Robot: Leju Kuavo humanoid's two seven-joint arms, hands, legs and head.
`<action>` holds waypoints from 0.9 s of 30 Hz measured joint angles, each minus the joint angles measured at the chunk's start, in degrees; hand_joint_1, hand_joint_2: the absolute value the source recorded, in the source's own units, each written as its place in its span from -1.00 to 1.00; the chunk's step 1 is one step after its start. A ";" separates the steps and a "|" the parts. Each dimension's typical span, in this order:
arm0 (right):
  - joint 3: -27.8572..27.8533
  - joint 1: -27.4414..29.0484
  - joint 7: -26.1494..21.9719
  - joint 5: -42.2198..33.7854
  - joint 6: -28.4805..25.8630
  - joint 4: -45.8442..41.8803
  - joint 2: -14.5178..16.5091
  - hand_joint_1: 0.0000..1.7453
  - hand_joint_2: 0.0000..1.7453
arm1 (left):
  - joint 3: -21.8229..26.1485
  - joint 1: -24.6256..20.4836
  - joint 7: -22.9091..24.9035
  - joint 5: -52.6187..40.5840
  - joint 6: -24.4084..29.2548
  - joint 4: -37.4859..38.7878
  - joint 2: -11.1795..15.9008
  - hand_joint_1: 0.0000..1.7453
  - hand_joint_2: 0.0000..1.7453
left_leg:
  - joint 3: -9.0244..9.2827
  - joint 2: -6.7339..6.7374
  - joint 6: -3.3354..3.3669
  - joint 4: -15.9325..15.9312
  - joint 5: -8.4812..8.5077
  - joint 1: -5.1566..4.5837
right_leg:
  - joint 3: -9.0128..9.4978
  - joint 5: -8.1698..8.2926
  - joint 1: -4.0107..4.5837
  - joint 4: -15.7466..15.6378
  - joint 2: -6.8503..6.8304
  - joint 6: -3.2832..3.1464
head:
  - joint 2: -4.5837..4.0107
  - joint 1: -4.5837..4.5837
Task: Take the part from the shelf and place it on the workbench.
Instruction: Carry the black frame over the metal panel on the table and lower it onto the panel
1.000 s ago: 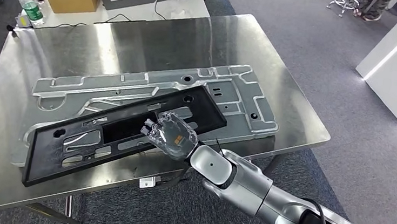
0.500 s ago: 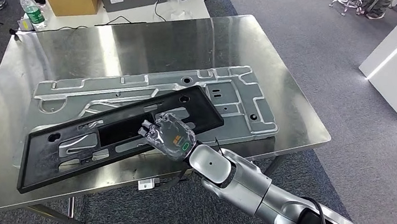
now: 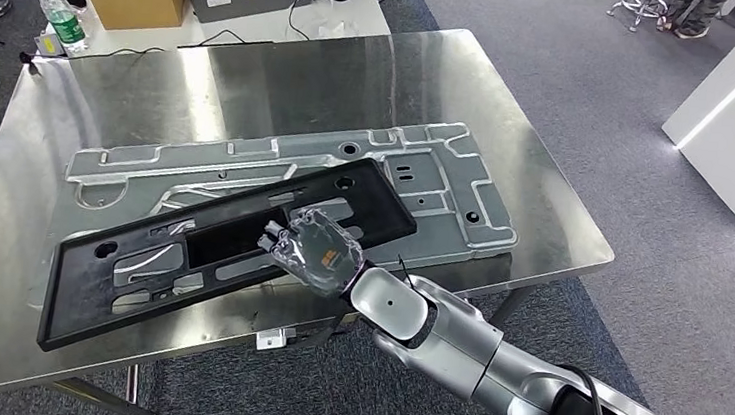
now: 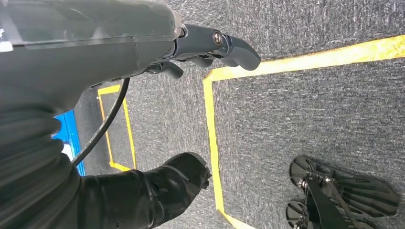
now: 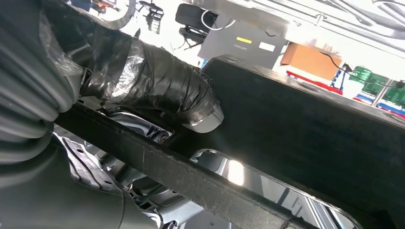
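The right hand (image 3: 317, 251) grips the black part (image 3: 229, 251) along its near long edge, roughly at mid-length, with fingers hooked through one of the frame's openings; the taped thumb (image 5: 157, 90) lies across the top of a black bar in the right wrist view. From that hold the part runs out both ways, its long axis diagonal across the workbench (image 3: 284, 80), one end low toward the robot's left and the near table edge, the other end higher toward the right. It lies over a large silver stamped panel (image 3: 427, 173) that already rests on the steel top, and whether the black frame sits fully down on that panel or is slightly lifted at the hand is hard to tell from above. The right wrist view adds what the head view lacks: bright gaps under the frame with metal showing through, which suggests the held edge is a little raised. The left hand (image 4: 210, 45) hangs well away over grey carpet with yellow tape lines, holding nothing, fingers loosely apart, so the right arm alone is placed to release.
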 joint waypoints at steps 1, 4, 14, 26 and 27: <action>-0.20 -0.06 0.17 -0.43 -0.01 0.11 -0.28 1.00 1.00 | 0.13 0.01 0.00 0.07 0.02 0.00 0.01 -1.00 1.00 | 0.00 0.00 0.00 0.03 0.00 0.00 | 0.00 0.00 0.00 0.00 0.00 0.00 | 0.00 0.00; -1.78 -0.47 0.38 -1.57 -0.07 0.64 -1.44 1.00 1.00 | 0.52 0.08 0.00 0.25 0.03 0.00 0.04 -1.00 1.00 | -0.03 -0.02 0.01 0.09 0.00 -0.01 | 0.01 0.00 -0.01 0.00 -0.04 0.00 | 0.00 0.00; -6.85 -0.66 -2.28 -3.16 -0.66 3.36 -5.11 1.00 1.00 | 1.38 0.18 0.28 1.14 0.74 0.00 0.24 -1.00 1.00 | -0.04 -0.01 0.04 0.14 -0.03 -0.01 | 0.01 0.02 -0.01 0.00 -0.02 0.05 | 0.00 0.00; -10.83 -2.22 -4.67 -5.13 -2.74 12.45 -5.38 1.00 1.00 | 3.75 -0.06 1.37 3.56 2.95 0.00 2.01 -1.00 1.00 | -0.05 0.03 0.05 0.14 -0.03 0.00 | 0.01 0.03 0.01 0.01 0.01 0.06 | 0.00 0.00; -10.86 -2.32 -4.99 -5.28 -2.87 12.99 -5.20 1.00 1.00 | 3.79 -0.07 1.52 3.60 3.09 0.00 2.19 -1.00 1.00 | -0.05 0.03 0.05 0.14 -0.03 0.00 | 0.01 0.03 0.01 0.01 0.01 0.06 | 0.00 0.00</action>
